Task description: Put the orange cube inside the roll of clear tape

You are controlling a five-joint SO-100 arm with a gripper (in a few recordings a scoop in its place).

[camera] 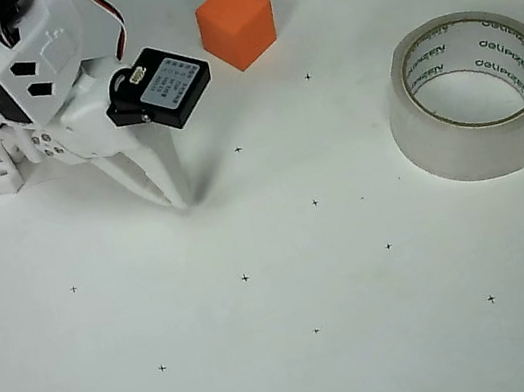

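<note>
Pincer (177,197) closed; orange cube (235,24) well apart, upper right.

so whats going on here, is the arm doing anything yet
Not yet, by the look of it. In the overhead view, a white robot arm sits at the upper left with its tool pointing down at the white table, fingers together and holding nothing. The orange cube rests on the table to the right of the arm, untouched. The roll of clear tape lies flat at the far right, well apart from the cube, and its hole is empty.
</note>
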